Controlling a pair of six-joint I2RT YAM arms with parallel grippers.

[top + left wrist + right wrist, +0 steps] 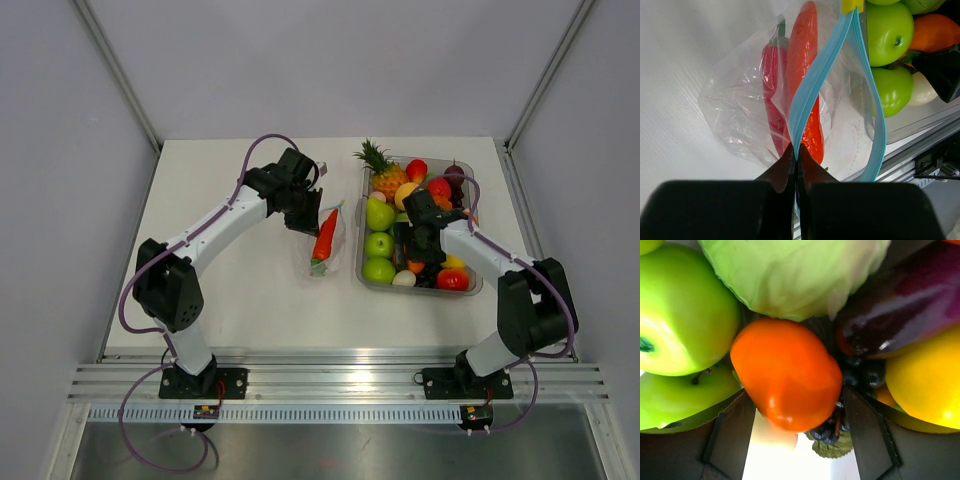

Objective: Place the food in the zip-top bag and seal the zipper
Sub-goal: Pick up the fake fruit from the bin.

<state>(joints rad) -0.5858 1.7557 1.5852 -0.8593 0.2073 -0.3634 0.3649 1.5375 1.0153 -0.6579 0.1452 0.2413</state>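
From the near edge I saw both arms reaching out over the white table (240, 290). The zip-top bag (735, 110) was held up by its lip near the table's middle, with the clear tray (362, 270) just beside it at 3 o'clock. Both pieces of the food were inside the bag, side by side: the red chili pepper (771, 85) and the orange piece (807, 50).

In the tray, the right gripper (797, 395) hung low over the fruit with its jaws wide apart. An orange round fruit (787, 372) sat in the gap between them (I could not tell whether either pad touched it). The green apples (685, 310) were at its 9 o'clock, a pale green cabbage (795, 275) at 12, and a dark eggplant (910, 305) and a yellow lemon (930, 380) towards 2 and 3.

Farther out, at about 11 o'clock from the bag, the left gripper (795, 150) had its jaws pressed together, clamped on one lip of the zipper (815, 82). The other blue lip bowed away towards the tray, so the mouth gaped unsealed.

The pineapple (385, 175) lay in the tray's far-left corner, at about 1 o'clock from the bag.
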